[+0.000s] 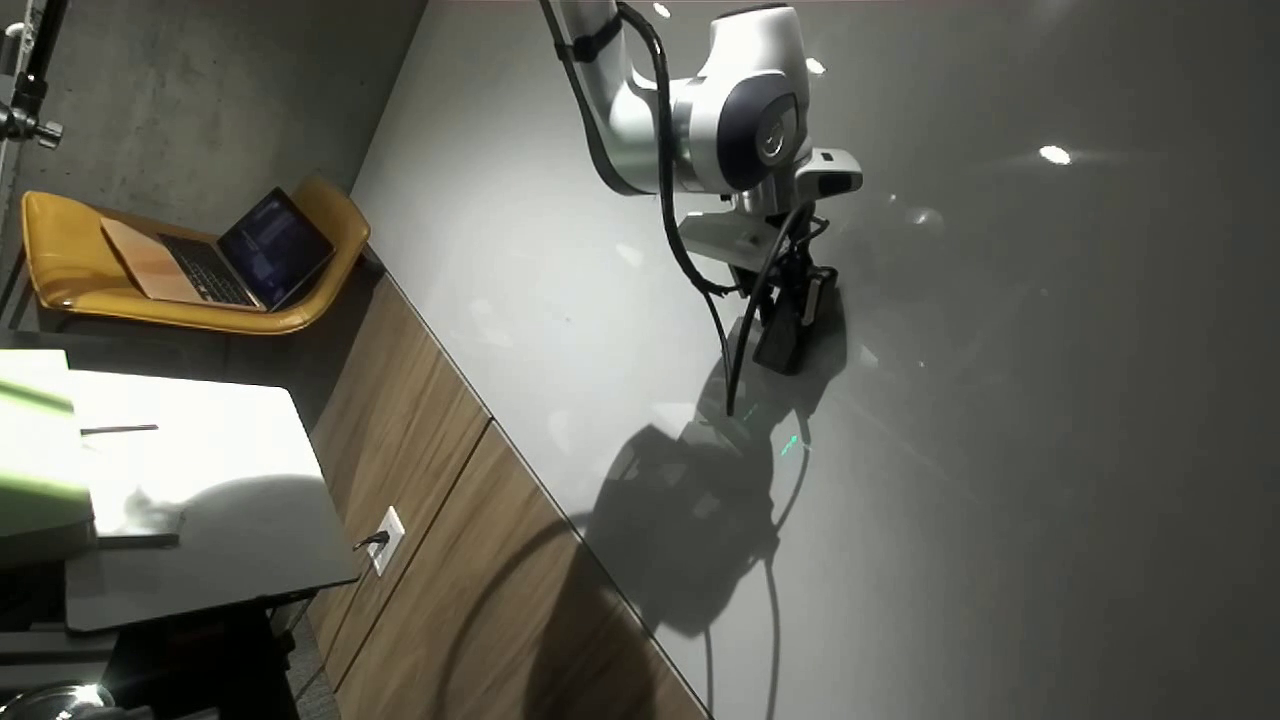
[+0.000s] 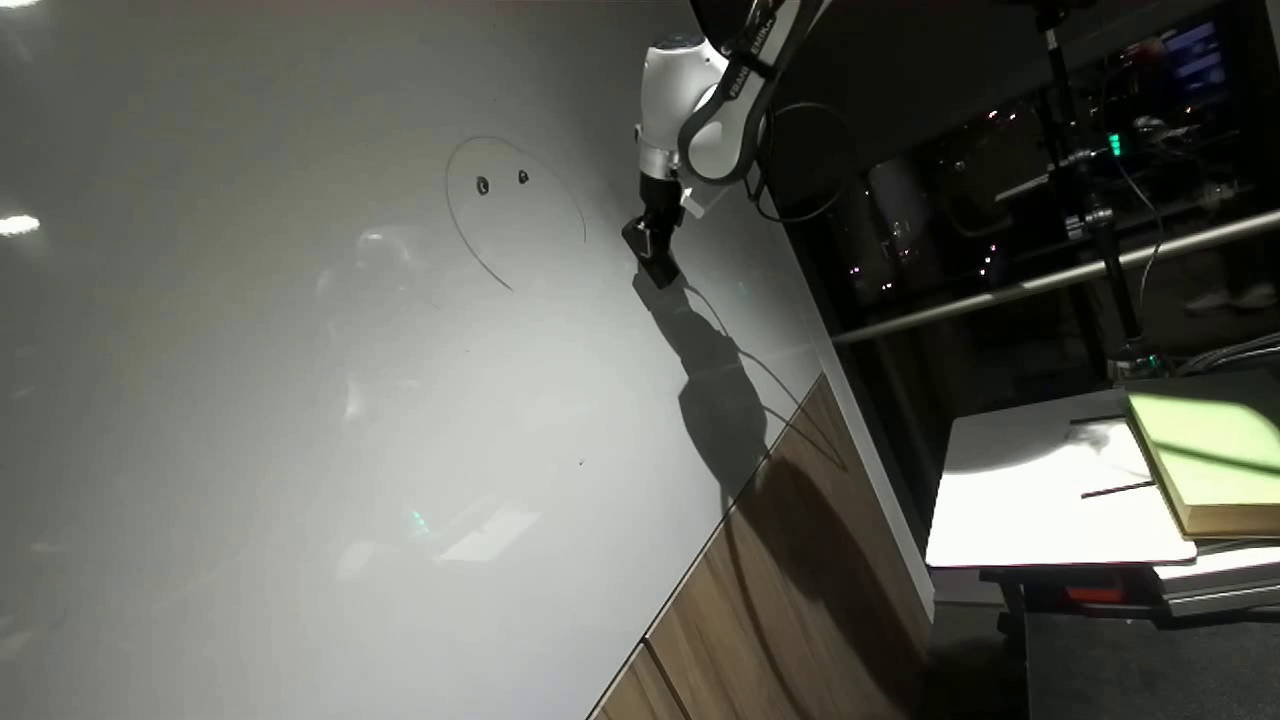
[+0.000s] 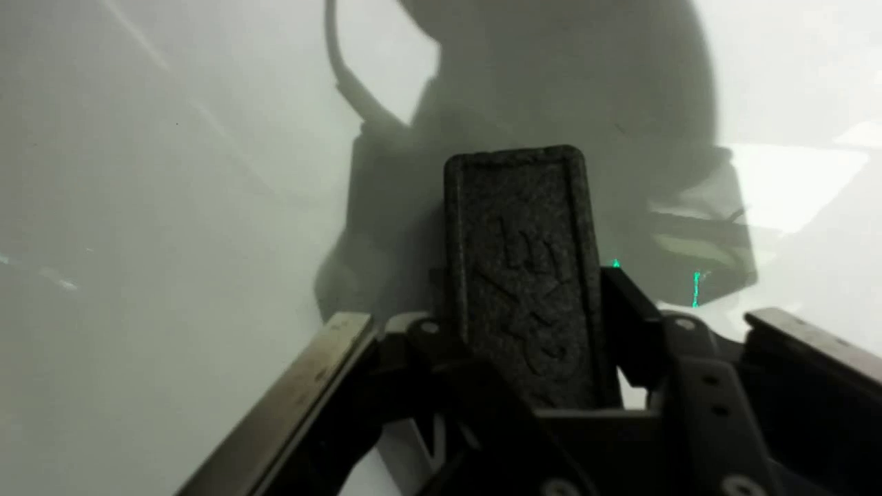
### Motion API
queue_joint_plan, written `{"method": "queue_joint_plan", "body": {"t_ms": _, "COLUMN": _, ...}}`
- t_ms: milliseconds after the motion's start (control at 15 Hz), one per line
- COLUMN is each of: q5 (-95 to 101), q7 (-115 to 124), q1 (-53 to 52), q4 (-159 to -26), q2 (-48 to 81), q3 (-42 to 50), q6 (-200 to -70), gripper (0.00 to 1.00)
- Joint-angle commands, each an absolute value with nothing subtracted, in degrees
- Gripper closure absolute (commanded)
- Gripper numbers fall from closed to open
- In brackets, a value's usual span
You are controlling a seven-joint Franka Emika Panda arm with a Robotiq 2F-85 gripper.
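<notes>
Wrist view: dark rectangular block [image 3: 527,275] pinched between the jaws, gripped along both its long sides, with the far end projecting clear beyond them; letter-like grooves along the exposed face, too dim for a sure reading. Behind the block, glossy whiteboard [image 3: 138,344] overlaid by a broad shadow [image 3: 551,83]; contact between block and whiteboard impossible to confirm from these angles. In both exterior views, white robot arm [image 1: 750,130] extending from the upper edge, with the block at the lowest point of the jaws; in an exterior view, thick black cable [image 1: 665,150] along its links. On the whiteboard in an exterior view, thin black outline [image 2: 449,205], curved and open at the lower right, around two small dark spots [image 2: 482,185]; near its right side, and apart from it, the held block. Below the whiteboard's slanting edge, wood-grained panels [image 1: 410,420], one fitted with a white socket [image 1: 391,533] and a black plug [image 1: 374,540]. Off to the side in an exterior view, open laptop [image 1: 205,270] resting on a yellow chair [image 1: 60,260]; nearer, white tabletop [image 1: 240,540] bearing a thin dark stick [image 1: 120,430] and, along one edge, a thick green-topped pad [image 2: 1210,450]. Well apart from the arm, in an exterior view, pale rail [image 2: 980,302] crossing a dark background.
</notes>
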State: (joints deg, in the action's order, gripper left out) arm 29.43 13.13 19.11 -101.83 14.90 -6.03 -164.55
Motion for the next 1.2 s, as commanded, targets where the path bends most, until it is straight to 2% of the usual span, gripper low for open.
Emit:
{"method": "queue_joint_plan", "body": {"t_ms": 0, "q5": 26.5, "q7": 9.4, "q1": 19.6, "q4": -91.6, "q2": 22.4, "q3": -7.7, "q6": -166.3, "gripper": 0.72}}
{"method": "queue_joint_plan", "body": {"t_ms": 67, "q5": 26.2, "q7": 9.1, "q1": 19.6, "q4": -91.5, "q2": 22.4, "q3": -7.7, "q6": -166.2, "gripper": 0.72}}
{"method": "queue_joint_plan", "body": {"t_ms": 133, "q5": 21.8, "q7": 5.9, "q1": 13.8, "q4": -91.7, "q2": 22.2, "q3": -1.5, "q6": -166.6, "gripper": 0.72}}
{"method": "queue_joint_plan", "body": {"t_ms": 400, "q5": 14.9, "q7": 0.2, "q1": 11.5, "q4": -91.4, "q2": 22.2, "q3": 0.8, "q6": -165.6, "gripper": 0.72}}
{"method": "queue_joint_plan", "body": {"t_ms": 933, "q5": 7.7, "q7": -6.4, "q1": 10.5, "q4": -91.0, "q2": 22.2, "q3": 1.6, "q6": -164.1, "gripper": 0.72}}
{"method": "queue_joint_plan", "body": {"t_ms": 1133, "q5": 5.3, "q7": -10.6, "q1": 13.0, "q4": -90.4, "q2": 22.1, "q3": -1.2, "q6": -162.1, "gripper": 0.72}}
